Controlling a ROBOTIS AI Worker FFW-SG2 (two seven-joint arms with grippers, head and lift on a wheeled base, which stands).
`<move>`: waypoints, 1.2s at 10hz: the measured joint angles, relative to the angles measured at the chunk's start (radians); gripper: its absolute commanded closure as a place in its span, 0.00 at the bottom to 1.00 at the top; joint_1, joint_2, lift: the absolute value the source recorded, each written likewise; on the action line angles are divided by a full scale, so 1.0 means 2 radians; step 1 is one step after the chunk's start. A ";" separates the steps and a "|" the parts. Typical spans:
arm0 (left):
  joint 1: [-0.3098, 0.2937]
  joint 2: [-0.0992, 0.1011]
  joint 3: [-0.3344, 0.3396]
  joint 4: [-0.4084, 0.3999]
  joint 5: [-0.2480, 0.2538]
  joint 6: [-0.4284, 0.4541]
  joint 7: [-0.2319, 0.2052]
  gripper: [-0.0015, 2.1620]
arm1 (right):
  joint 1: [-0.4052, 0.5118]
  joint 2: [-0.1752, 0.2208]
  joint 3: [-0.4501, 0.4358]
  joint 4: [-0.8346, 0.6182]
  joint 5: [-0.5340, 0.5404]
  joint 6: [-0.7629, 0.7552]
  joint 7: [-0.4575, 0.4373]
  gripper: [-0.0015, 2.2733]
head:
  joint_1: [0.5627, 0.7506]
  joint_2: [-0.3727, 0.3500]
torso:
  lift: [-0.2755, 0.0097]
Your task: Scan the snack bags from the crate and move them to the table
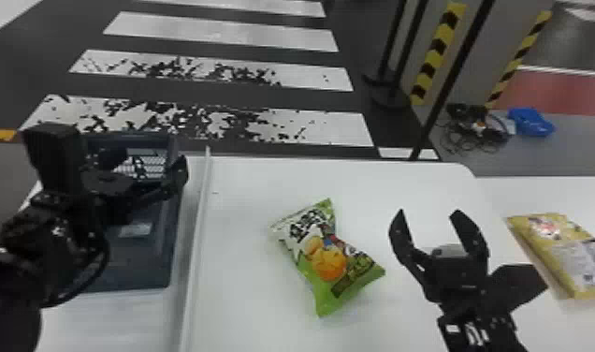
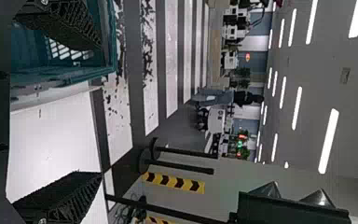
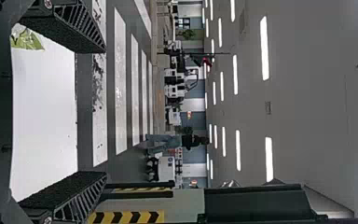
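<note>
White surface (image 1: 245,182) w/ 2 snack bags + crate.
Green-and-white snack bag (image 1: 327,257) lies flat nr ctr, at an angle, printed side up; dark blue crate (image 1: 166,257) on L, past raised white strip (image 1: 196,243) btwn it & bag; yellow snack bag (image 1: 563,253) flat at far R, well apart from green one. Surface has rounded far R corner.
</note>
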 measured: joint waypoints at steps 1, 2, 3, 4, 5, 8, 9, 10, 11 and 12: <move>0.019 0.003 0.011 -0.001 0.002 -0.031 0.006 0.02 | -0.001 -0.001 0.002 0.000 0.002 0.000 0.001 0.02 | 0.70 0.39 | 0.63; 0.037 0.005 0.022 -0.002 0.002 -0.061 0.011 0.02 | -0.001 -0.004 0.003 0.000 0.005 0.006 0.005 0.02 | 0.70 0.42 | 0.63; 0.052 0.008 0.032 -0.003 0.004 -0.080 0.012 0.02 | 0.001 -0.008 0.004 -0.001 0.008 0.018 0.014 0.02 | 0.70 0.45 | 0.63; 0.061 0.010 0.038 -0.006 0.007 -0.086 0.012 0.02 | 0.003 -0.011 0.005 -0.002 0.008 0.022 0.018 0.02 | 0.70 0.46 | 0.63; 0.069 0.011 0.043 -0.009 0.008 -0.089 0.012 0.02 | 0.006 -0.015 0.006 -0.005 0.008 0.025 0.025 0.02 | 0.70 0.47 | 0.63; 0.086 0.011 0.050 -0.011 0.014 -0.106 0.008 0.02 | 0.035 -0.032 0.003 -0.048 0.028 0.078 0.058 0.03 | 0.70 0.51 | 0.63; 0.088 0.011 0.052 -0.011 0.016 -0.107 0.007 0.02 | 0.044 -0.035 -0.001 -0.067 0.041 0.112 0.067 0.03 | 0.70 0.51 | 0.63; 0.088 0.011 0.052 -0.011 0.017 -0.107 0.006 0.02 | 0.049 -0.036 -0.003 -0.079 0.052 0.132 0.067 0.03 | 0.70 0.51 | 0.63; 0.088 0.011 0.052 -0.011 0.019 -0.107 0.004 0.02 | 0.054 -0.038 -0.002 -0.098 0.078 0.160 0.066 0.03 | 0.70 0.52 | 0.63; 0.088 0.011 0.052 -0.010 0.021 -0.107 0.003 0.02 | 0.057 -0.041 0.002 -0.114 0.100 0.185 0.064 0.03 | 0.70 0.52 | 0.63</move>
